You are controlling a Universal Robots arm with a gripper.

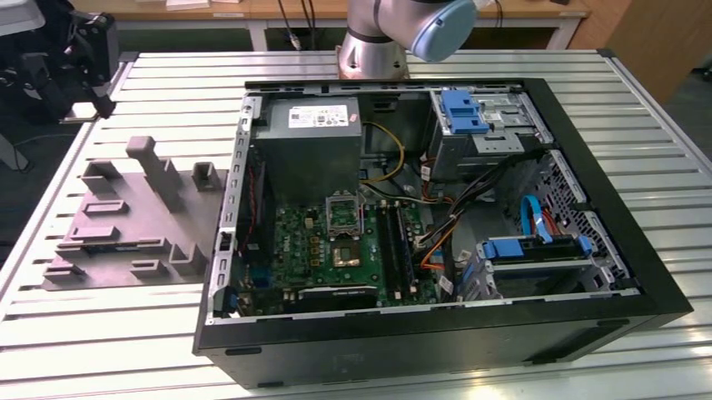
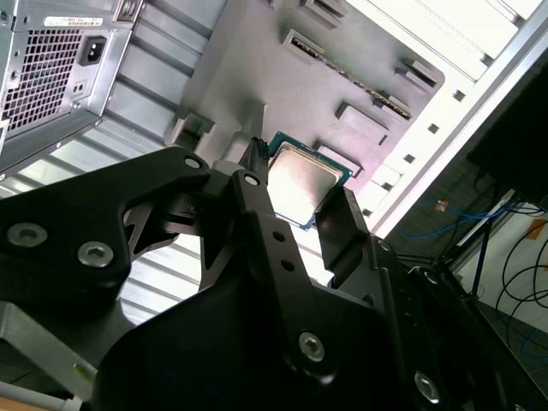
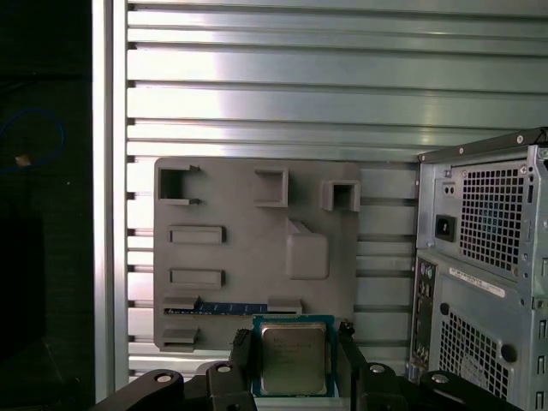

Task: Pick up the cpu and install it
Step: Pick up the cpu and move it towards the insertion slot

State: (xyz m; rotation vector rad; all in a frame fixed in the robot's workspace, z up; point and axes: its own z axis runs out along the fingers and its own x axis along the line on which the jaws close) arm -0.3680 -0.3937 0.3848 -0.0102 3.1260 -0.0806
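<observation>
A: What takes up most of the space?

B: A slatted metal table. On it lies a black computer case, side panel off and insides facing up. The arm's base stands on the table just behind the case.

A: And beside the case?

B: On the exterior view's left, just beside it, sits a grey moulded tray with upright posts and shallow recesses. In the first wrist view a dark blue strip lies in one of the recesses.

A: What's inside the case?

B: A big grey box with a white label sits towards the back. In front of it is the green motherboard, with its silver-framed socket close to the box. Blue drive brackets and bundled cables fill the exterior view's right side of the case.

A: Now the gripper?

B: In both wrist views the gripper has its two black fingers drawn in to a narrow gap, and each presses on one of two opposite edges of the cpu.

A: So where is the chip?

B: Pinched between those fingers and lifted off the tray, well apart from the socket. Its silvery top faces the cameras, with a thin green rim around it. The second wrist view shows it flat between the fingertips, with the grey tray and the table slats beyond
</observation>
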